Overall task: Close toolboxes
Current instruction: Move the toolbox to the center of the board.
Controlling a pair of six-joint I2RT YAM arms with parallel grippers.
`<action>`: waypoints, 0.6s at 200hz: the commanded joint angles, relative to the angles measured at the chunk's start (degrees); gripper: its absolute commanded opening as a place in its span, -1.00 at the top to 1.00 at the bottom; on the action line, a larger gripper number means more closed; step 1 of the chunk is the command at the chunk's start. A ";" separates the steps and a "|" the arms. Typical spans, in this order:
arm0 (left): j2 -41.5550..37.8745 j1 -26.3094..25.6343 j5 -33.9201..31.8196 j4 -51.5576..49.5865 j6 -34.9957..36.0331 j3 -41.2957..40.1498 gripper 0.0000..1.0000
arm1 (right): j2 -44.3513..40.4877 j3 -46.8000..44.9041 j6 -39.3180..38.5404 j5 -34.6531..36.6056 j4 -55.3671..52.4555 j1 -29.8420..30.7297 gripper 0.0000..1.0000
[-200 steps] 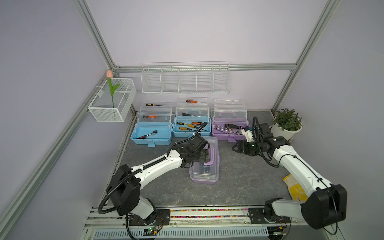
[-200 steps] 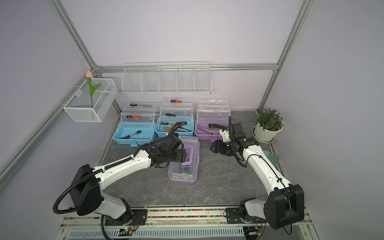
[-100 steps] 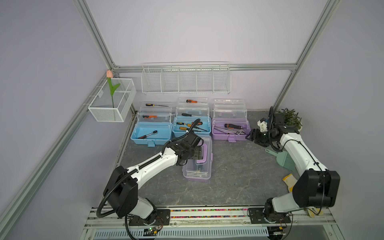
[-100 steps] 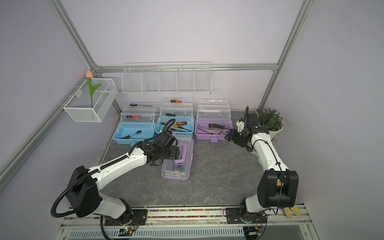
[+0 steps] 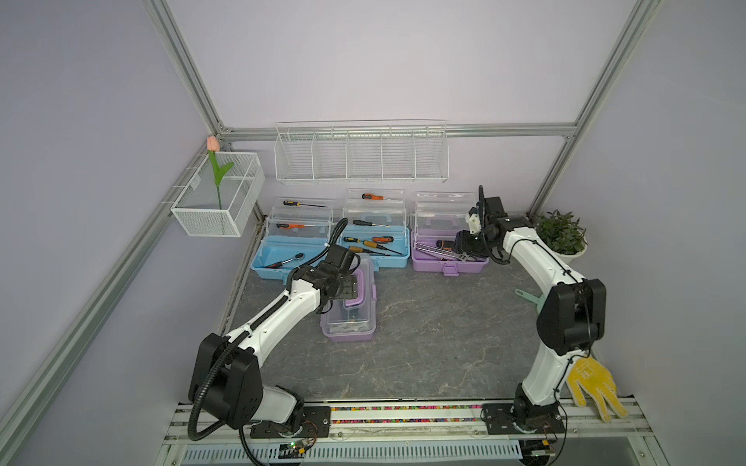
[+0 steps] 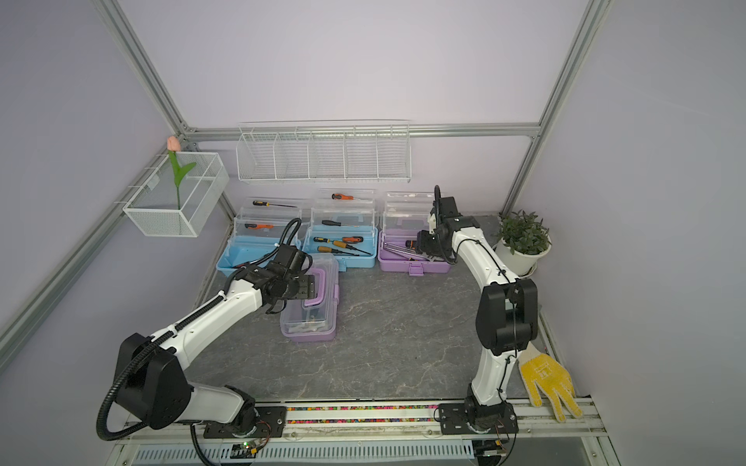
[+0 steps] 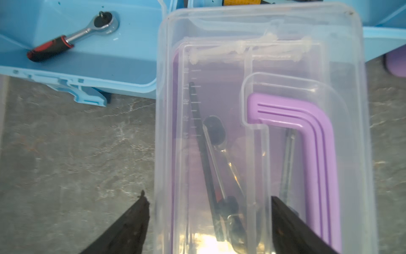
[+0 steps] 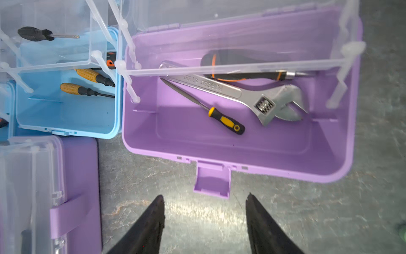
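Three toolboxes stand open along the back wall: a light blue one [image 5: 282,258], a second light blue one [image 5: 375,246] and a purple one [image 5: 448,258] [image 8: 219,136] holding a wrench. A fourth purple toolbox [image 5: 351,318] [image 7: 259,132] lies in front of them with its clear lid down. My left gripper [image 5: 349,288] [image 7: 207,198] hovers open over that lid, one finger beside the box's wall and the other by the purple handle [image 7: 307,132]. My right gripper [image 5: 464,246] [image 8: 205,195] is open and empty, just in front of the open purple box's hanging latch [image 8: 212,182].
A potted plant [image 5: 563,238] stands at the back right, a yellow glove [image 5: 593,387] lies by the right arm's base and a green object [image 5: 529,296] sits behind that arm. White wire baskets [image 5: 359,155] [image 5: 220,197] hang on the walls.
The lidded purple toolbox has slid left along with my left gripper. My right gripper swung out toward the plant, then came back to the open purple box's right end.
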 commanded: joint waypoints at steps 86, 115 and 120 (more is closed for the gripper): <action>-17.99 -2.75 10.67 -1.71 3.22 0.01 -0.99 | 15.06 12.28 -10.11 2.57 -7.61 8.03 -0.21; -19.85 -5.94 8.75 -3.64 2.88 -0.16 -0.97 | 12.83 7.95 -11.84 2.03 -10.29 8.07 -0.19; -19.98 -6.16 8.74 -3.77 2.81 -0.29 -0.97 | 12.12 6.72 -11.99 1.88 -10.48 8.04 -0.19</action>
